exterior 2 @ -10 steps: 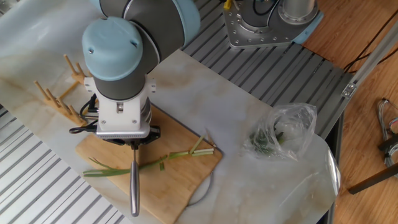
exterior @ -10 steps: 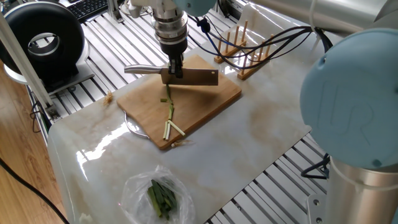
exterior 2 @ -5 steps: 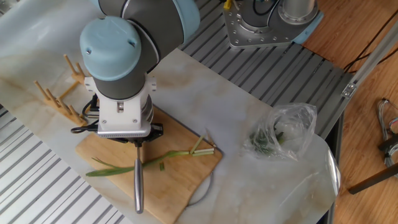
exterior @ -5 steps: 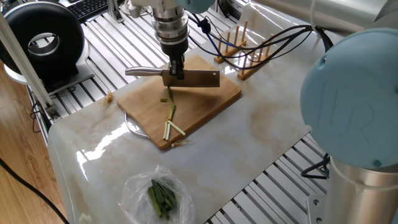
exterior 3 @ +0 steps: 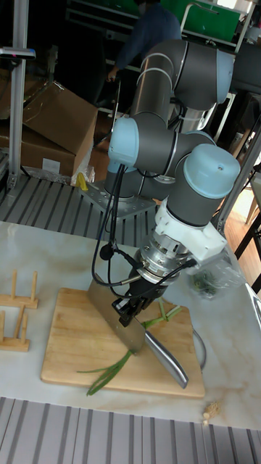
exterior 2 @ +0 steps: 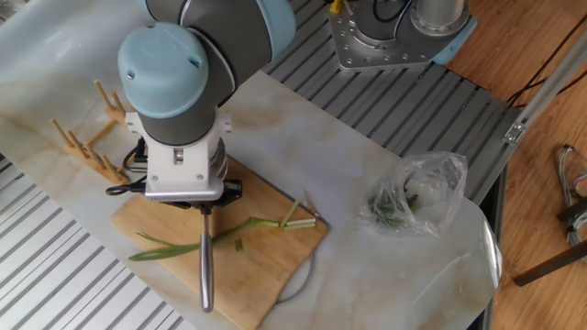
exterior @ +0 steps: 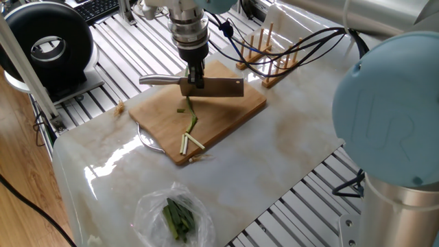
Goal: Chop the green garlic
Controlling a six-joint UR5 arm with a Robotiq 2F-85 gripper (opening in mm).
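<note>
The green garlic (exterior: 190, 125) lies along the wooden cutting board (exterior: 236, 110), its white end toward the near edge with two short cut sticks (exterior: 195, 142) beside it. From the other side the stalk (exterior 2: 255, 225) runs into green leaves (exterior 2: 160, 247), with a small cut bit (exterior 2: 238, 244) nearby. My gripper (exterior: 195, 77) is shut on a cleaver, its blade (exterior: 221, 86) edge-down across the stalk and its steel handle (exterior: 161, 79) pointing left. The tall view shows the gripper (exterior 3: 138, 306), the blade (exterior 3: 109, 308) and the leaves (exterior 3: 109, 370).
A clear plastic bag of dark green leaves (exterior: 175, 216) lies near the table's front edge. A wooden peg rack (exterior: 267, 58) stands behind the board. A black round device (exterior: 48, 44) sits at the far left. A metal loop (exterior: 147, 140) pokes out from the board's edge.
The cleaver has shifted slightly along the stalk toward its white end. The stalk's middle has been nudged and now lies at more of an angle.
</note>
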